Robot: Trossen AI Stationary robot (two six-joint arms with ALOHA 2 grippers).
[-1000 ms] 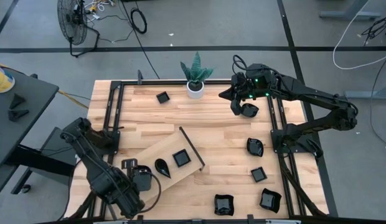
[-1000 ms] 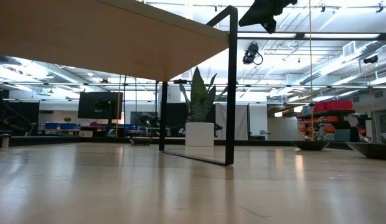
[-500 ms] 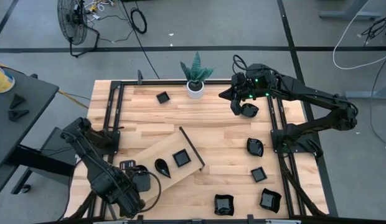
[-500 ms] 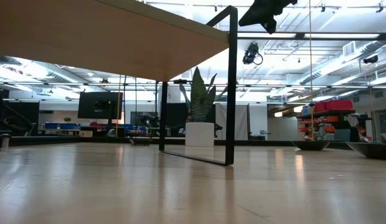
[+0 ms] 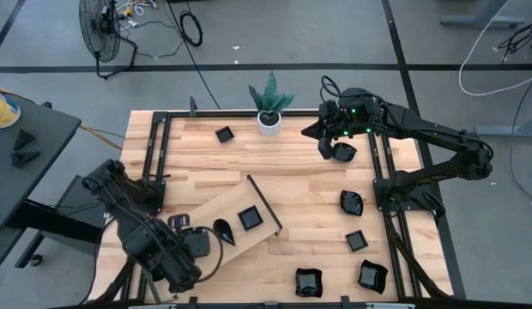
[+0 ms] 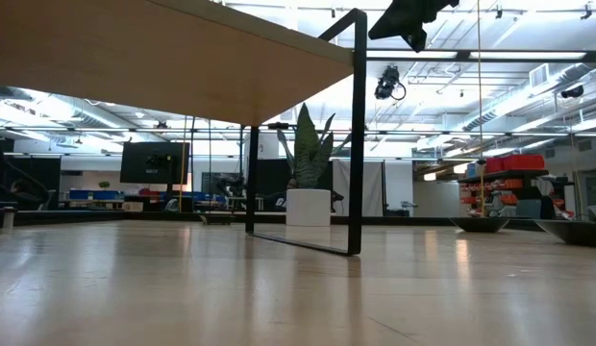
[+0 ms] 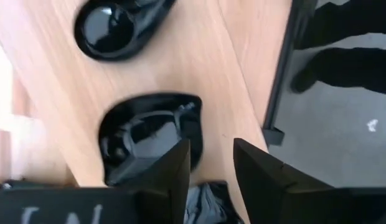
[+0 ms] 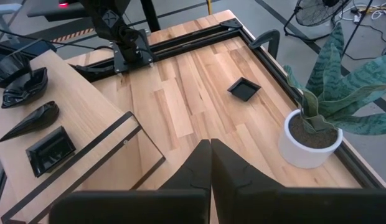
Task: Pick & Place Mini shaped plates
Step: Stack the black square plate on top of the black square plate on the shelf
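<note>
My left gripper [image 7: 208,163] has just parted narrowly, leaving the wavy plate [image 7: 143,134] on the wooden board [image 7: 199,74], so I judge 1 more placed.

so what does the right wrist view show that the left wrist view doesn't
Only the right wrist view: the potted plant, a lone square plate on the table and a square plate on the board. Only the left wrist view: the left gripper, fingers apart, beside a wavy plate. Both: the teardrop plate and wooden board.
</note>
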